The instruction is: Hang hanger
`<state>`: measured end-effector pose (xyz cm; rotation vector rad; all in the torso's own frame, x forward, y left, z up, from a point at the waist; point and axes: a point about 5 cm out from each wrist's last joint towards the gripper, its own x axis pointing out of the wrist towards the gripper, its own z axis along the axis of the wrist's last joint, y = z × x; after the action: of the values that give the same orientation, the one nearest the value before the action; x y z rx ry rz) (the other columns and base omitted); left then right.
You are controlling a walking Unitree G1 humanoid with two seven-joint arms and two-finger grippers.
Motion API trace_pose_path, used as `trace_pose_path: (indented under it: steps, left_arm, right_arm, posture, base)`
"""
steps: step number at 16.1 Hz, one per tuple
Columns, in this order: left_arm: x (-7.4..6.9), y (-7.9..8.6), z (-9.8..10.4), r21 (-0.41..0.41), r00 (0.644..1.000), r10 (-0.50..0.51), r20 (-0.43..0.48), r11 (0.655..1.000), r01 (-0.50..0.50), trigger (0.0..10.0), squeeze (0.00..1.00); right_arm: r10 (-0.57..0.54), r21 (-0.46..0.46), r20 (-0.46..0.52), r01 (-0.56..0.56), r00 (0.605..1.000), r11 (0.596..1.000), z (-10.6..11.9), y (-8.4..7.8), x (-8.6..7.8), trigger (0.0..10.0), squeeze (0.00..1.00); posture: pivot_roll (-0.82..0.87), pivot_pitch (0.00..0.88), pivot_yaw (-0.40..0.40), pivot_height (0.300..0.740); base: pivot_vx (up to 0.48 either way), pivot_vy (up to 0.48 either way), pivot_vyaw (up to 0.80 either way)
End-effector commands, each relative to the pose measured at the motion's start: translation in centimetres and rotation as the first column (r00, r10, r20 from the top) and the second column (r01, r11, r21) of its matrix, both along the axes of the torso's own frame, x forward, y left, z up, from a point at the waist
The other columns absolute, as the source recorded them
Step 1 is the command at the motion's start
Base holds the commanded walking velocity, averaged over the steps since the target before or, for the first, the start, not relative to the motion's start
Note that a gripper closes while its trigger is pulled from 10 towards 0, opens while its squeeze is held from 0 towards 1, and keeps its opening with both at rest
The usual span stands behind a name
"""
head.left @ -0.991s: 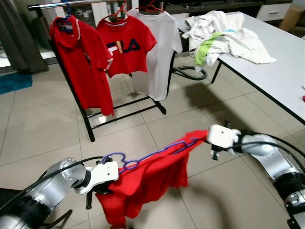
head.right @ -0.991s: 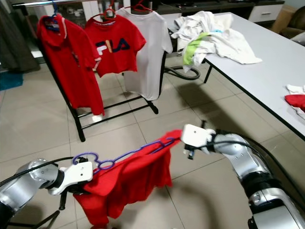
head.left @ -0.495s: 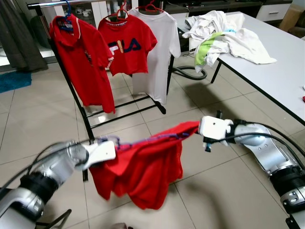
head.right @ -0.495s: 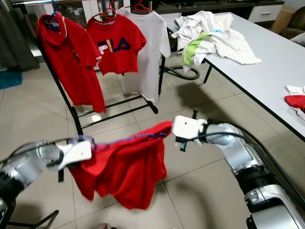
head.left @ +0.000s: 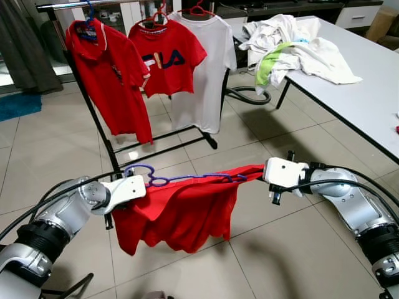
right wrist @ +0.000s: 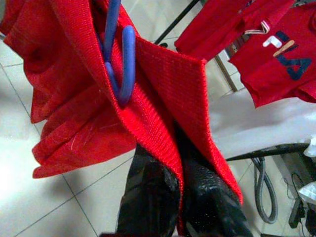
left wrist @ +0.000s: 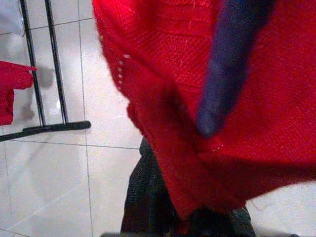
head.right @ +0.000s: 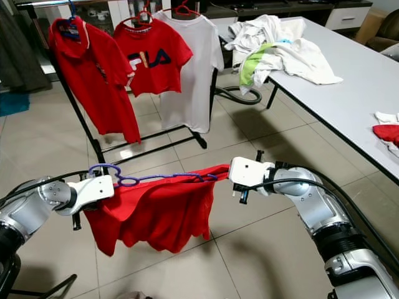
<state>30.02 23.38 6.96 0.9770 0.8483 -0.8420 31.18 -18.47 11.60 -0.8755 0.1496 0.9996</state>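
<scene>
A purple hanger point(head.left: 187, 179) carries a red shirt point(head.left: 181, 215) and hangs stretched nearly level between my two grippers, above the tiled floor. My left gripper point(head.left: 142, 187) is shut on the shirt's shoulder just below the hanger's hook point(head.left: 139, 169). At the other end, my right gripper point(head.left: 262, 172) is shut on the shirt's other shoulder. In the right wrist view the black fingers point(right wrist: 148, 197) pinch a fold of red cloth beside the hanger's end point(right wrist: 123, 64). The left wrist view shows the hanger's end bare in front of the red cloth point(left wrist: 197, 74).
A black clothes rack point(head.left: 95, 106) stands ahead, its rail point(head.left: 68, 7) holding a red polo point(head.left: 109, 68), a red FILA shirt point(head.left: 165, 59) and a white T-shirt point(head.left: 209, 62). To the right is a white table point(head.left: 368, 93) with piled clothes point(head.left: 293, 40). A hose point(head.left: 249, 95) lies underneath.
My left gripper has risen with its end of the hanger, so the hanger now lies almost level and the shirt hangs straighter. The right gripper stays at about the same height.
</scene>
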Motion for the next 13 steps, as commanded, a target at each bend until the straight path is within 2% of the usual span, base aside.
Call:
trace_pose_path:
  steps: [1, 5, 7, 10, 13]
  left_arm:
    - [-1.4, 4.9, -0.6, 0.154, 0.988, 0.143, -0.055, 0.979, -0.133, 0.0, 0.00]
    - [-1.8, 5.4, -0.5, 0.159, 0.986, 0.150, -0.073, 0.978, -0.137, 0.0, 0.00]
    - [-2.0, 5.5, -0.3, 0.124, 0.985, 0.147, -0.087, 0.983, -0.135, 0.0, 0.00]
    - [-1.9, 5.1, 0.0, 0.034, 0.986, 0.150, -0.068, 0.988, -0.148, 0.0, 0.00]
    - [-1.7, 4.9, 0.2, 0.026, 0.989, 0.138, -0.050, 0.990, -0.137, 0.0, 0.00]
  right_arm:
    - [-0.103, 0.000, 0.033, 0.103, 0.994, 0.995, 1.5, -2.7, 0.6, 0.0, 0.00]
    - [-0.077, 0.000, 0.031, 0.077, 0.997, 0.997, 1.9, -2.9, 0.5, 0.0, 0.00]
    - [-0.048, -0.001, 0.006, 0.048, 0.999, 0.999, 1.8, -3.3, 0.0, 0.0, 0.00]
    - [-0.054, -0.059, -0.012, 0.053, 0.998, 0.997, 0.5, -4.2, -0.5, 0.0, 0.00]
    - [-0.059, -0.037, -0.022, 0.058, 0.998, 0.998, -0.6, -3.8, -1.0, 0.0, 0.00]
  posture:
    - [0.03, 0.000, -0.008, 0.740]
    - [0.03, 0.000, -0.006, 0.740]
    - [0.03, 0.000, -0.006, 0.740]
    - [0.03, 0.000, -0.010, 0.740]
    - [0.03, 0.000, -0.010, 0.740]
  base:
    - [0.000, 0.000, 0.00]
    - [0.000, 0.000, 0.00]
    - [0.000, 0.000, 0.00]
    - [0.000, 0.000, 0.00]
    - [0.000, 0.000, 0.00]
